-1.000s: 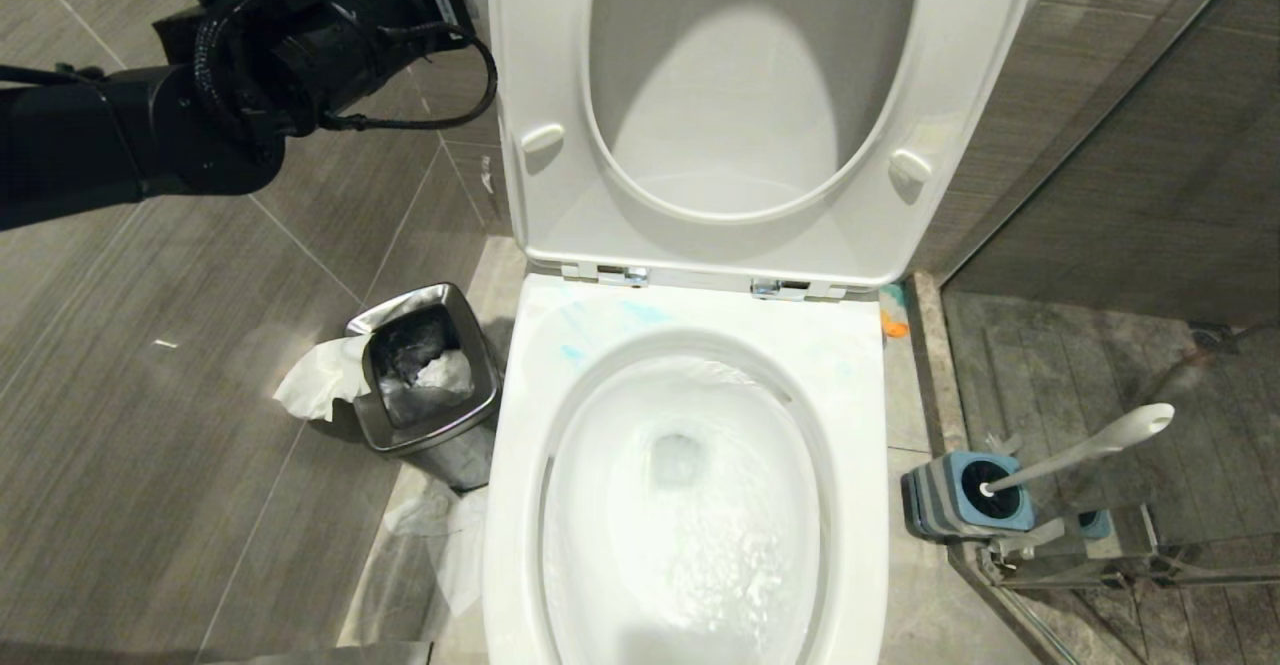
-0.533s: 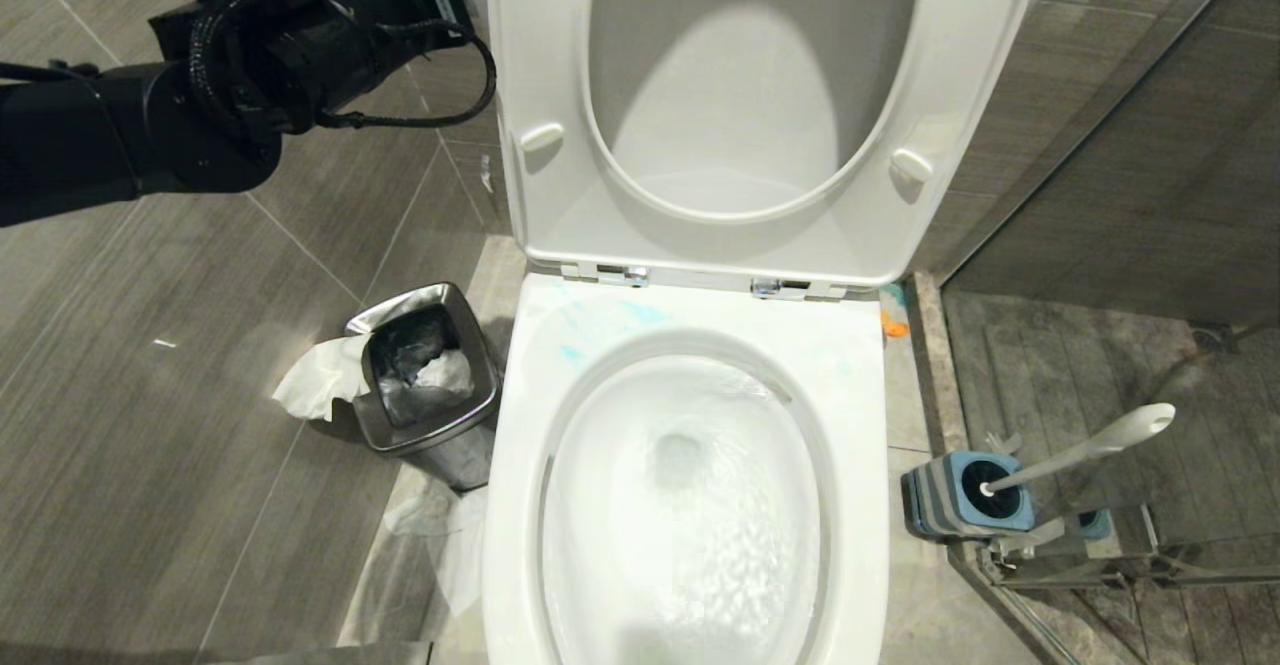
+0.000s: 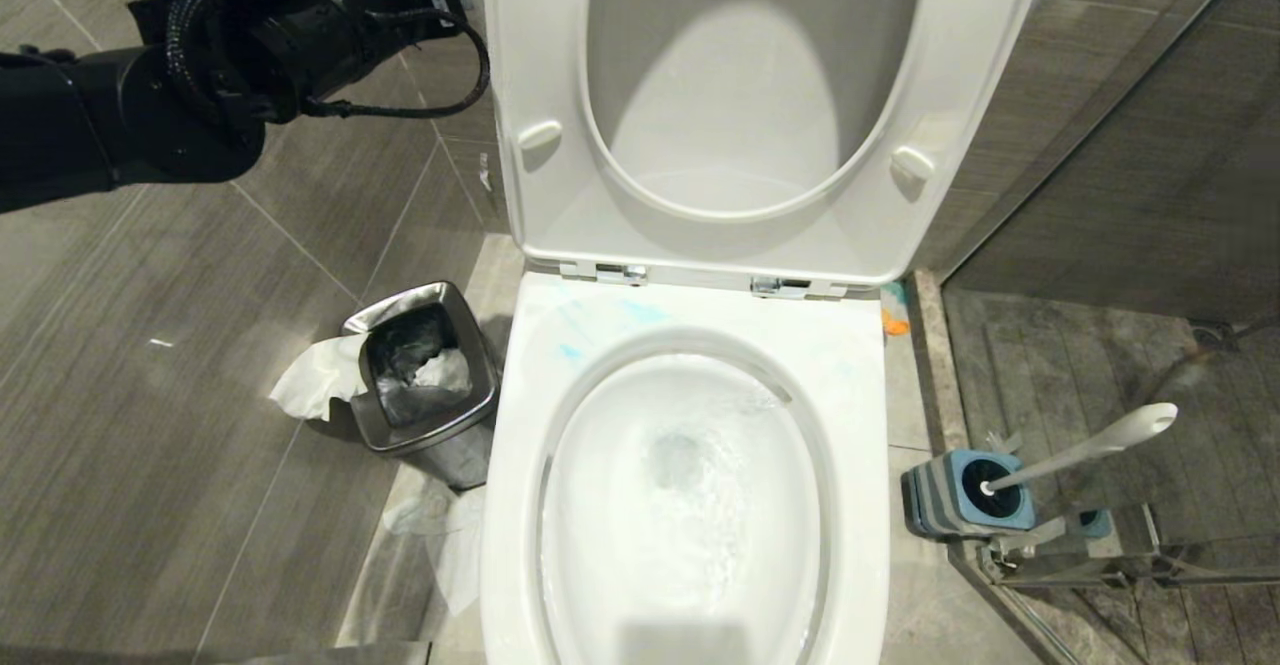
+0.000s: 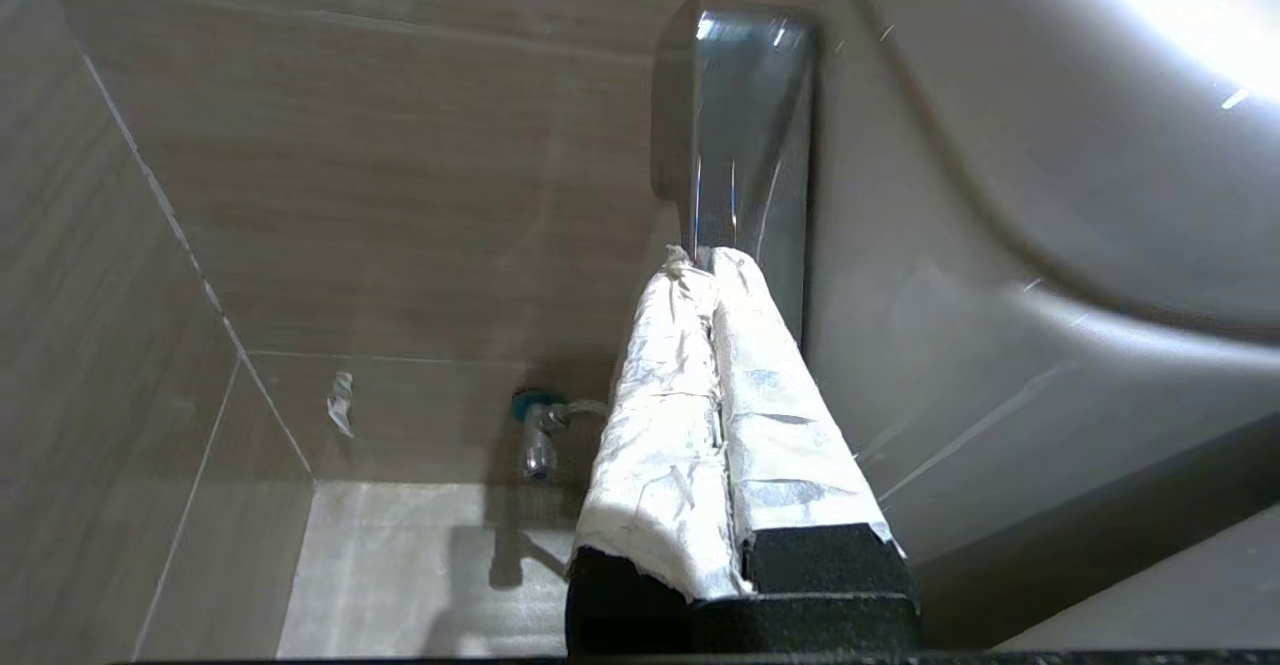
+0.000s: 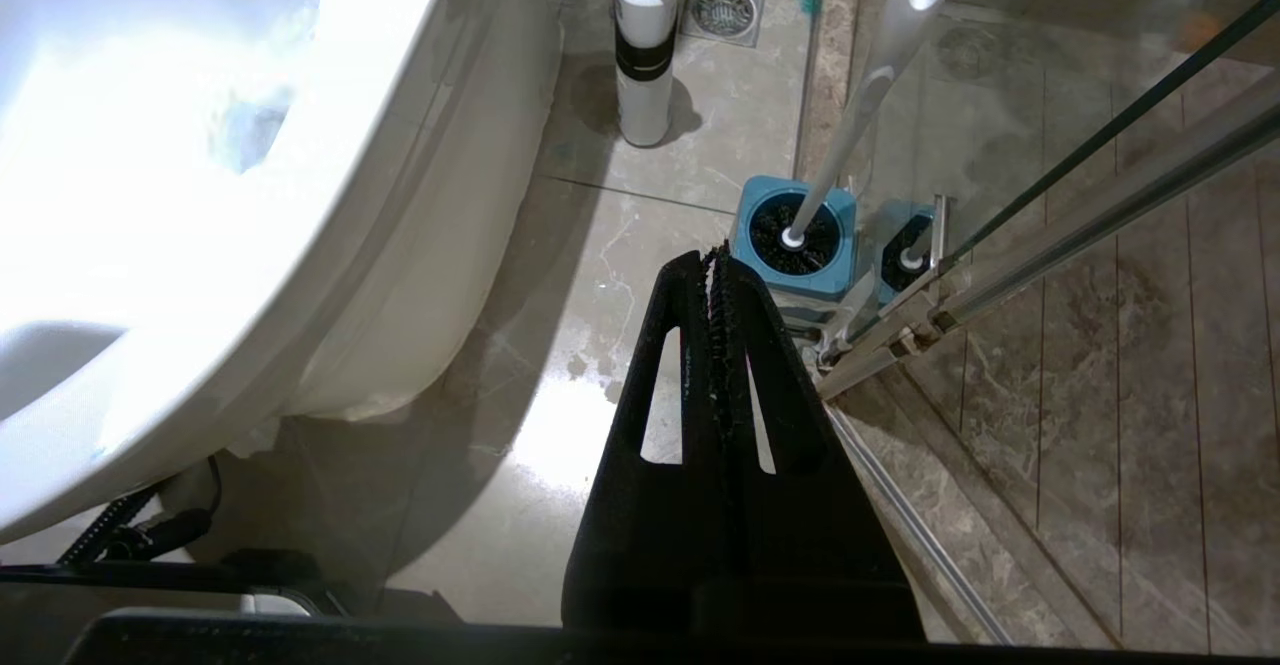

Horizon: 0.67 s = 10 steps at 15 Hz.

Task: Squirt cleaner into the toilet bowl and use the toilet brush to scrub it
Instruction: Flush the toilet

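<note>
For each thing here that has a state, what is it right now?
toilet bowl: water swirling, faint teal smears on its rim.
toilet seat: raised upright.
toilet brush: in its holder, handle leaning.
bin: open, holding rubbish.
left gripper: shut, at chrome flush lever.
right gripper: shut, empty.

The tiled floor (image 3: 200, 425) is carrying the toilet bowl (image 3: 860, 385), a steel bin (image 3: 425, 435) with tissue (image 3: 315, 380) beside it, a striped holder (image 3: 945, 500) and a white bottle (image 5: 642, 55).

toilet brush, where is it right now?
The toilet brush stands in its blue-and-grey holder on the floor to the right of the toilet bowl in the head view, by the glass shower partition.
</note>
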Tool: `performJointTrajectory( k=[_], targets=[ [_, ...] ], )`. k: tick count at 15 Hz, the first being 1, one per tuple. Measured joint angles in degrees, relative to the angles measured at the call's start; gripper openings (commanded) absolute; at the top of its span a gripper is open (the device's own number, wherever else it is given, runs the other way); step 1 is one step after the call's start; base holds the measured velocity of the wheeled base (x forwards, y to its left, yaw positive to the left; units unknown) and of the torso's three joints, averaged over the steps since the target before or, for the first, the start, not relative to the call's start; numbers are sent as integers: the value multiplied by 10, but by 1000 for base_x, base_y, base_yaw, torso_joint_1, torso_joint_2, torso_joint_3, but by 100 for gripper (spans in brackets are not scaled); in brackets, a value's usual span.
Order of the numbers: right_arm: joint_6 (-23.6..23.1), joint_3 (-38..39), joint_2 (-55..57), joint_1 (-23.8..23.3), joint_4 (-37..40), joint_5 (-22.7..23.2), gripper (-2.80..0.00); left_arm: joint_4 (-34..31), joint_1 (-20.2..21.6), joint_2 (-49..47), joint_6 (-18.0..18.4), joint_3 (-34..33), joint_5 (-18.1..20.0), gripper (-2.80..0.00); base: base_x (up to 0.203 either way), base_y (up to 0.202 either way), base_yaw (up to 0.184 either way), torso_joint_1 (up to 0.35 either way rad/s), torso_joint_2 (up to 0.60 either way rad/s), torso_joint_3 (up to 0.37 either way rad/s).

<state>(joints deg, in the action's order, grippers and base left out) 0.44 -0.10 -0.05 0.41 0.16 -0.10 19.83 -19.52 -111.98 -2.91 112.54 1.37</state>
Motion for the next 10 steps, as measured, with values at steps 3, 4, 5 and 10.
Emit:
performJointTrajectory(
  k=[3, 4, 5, 10],
  targets=[
    [0, 0, 0, 0, 0, 0, -280, 2, 0, 19, 11, 1, 3, -280, 0, 0, 0, 0, 0, 0],
    [0, 0, 0, 0, 0, 0, -280, 2, 0, 27, 17, 1, 4, -280, 0, 0, 0, 0, 0, 0],
    [0, 0, 0, 0, 0, 0, -280, 2, 2, 35, 22, 0, 3, -280, 0, 0, 0, 0, 0, 0],
    [0, 0, 0, 0, 0, 0, -280, -2, 5, 79, 28, -6, 3, -280, 0, 0, 0, 0, 0, 0]
  ],
)
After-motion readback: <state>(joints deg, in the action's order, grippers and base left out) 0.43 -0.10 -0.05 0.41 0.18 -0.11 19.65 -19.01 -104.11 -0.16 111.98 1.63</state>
